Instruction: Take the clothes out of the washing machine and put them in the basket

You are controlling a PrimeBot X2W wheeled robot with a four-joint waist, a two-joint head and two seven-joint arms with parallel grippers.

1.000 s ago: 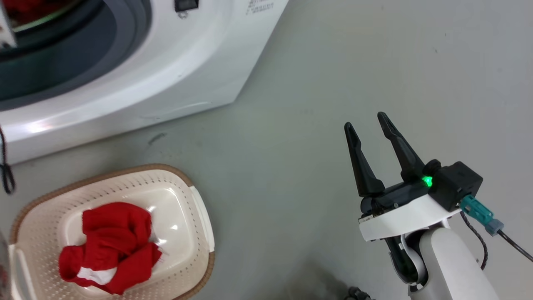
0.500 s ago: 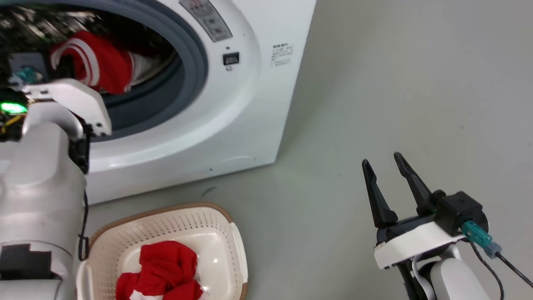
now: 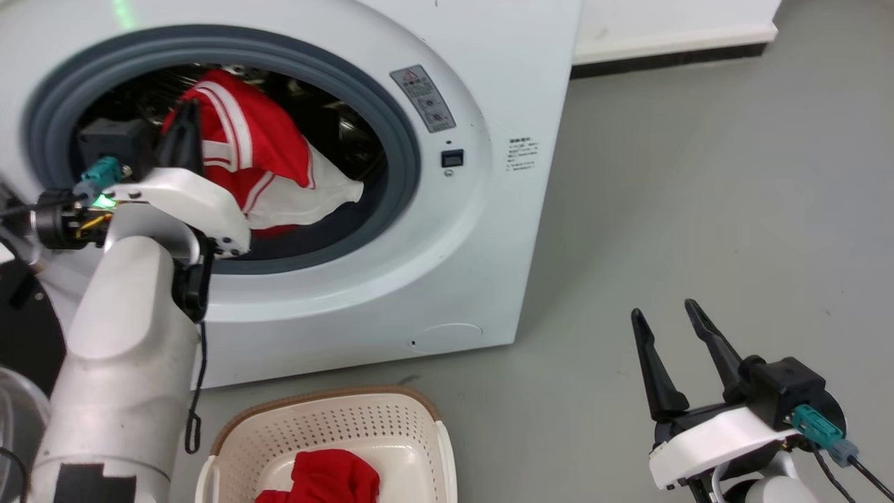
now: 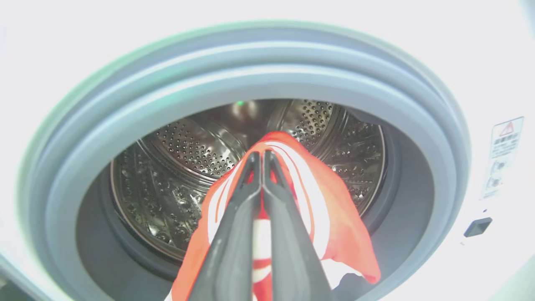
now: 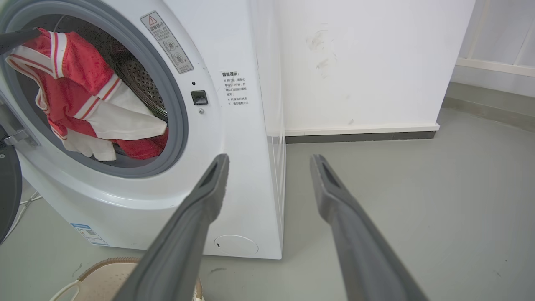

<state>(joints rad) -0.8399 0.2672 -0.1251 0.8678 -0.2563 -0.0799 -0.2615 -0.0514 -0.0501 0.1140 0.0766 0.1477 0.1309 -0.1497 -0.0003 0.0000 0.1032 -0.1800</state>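
Observation:
The white washing machine [image 3: 489, 209] stands with its porthole open. At the grey rubber rim my left gripper [image 3: 185, 115] is shut on a red garment with white stripes [image 3: 258, 147], which hangs from the fingertips down into the steel drum [image 4: 188, 150]. The left wrist view has both fingers pressed together on the cloth [image 4: 334, 209], gripper [image 4: 260, 155]. Another red garment [image 3: 328, 478] lies in the cream basket [image 3: 335, 412] on the floor before the washer. My right gripper [image 3: 663, 311] hovers open and empty off to the right, also [image 5: 269, 158].
The washer's dark door [image 5: 5, 188] hangs open at the left. A white wall with a dark skirting [image 3: 670, 42] runs behind. Bare grey floor [image 3: 698, 209] spreads to the washer's right. The basket's rim [image 5: 104, 267] sits below the porthole.
The head camera has tilted up, bringing the porthole and my left arm into the picture and pushing the basket low. The left gripper holds the red garment higher at the rim. The right gripper stays open.

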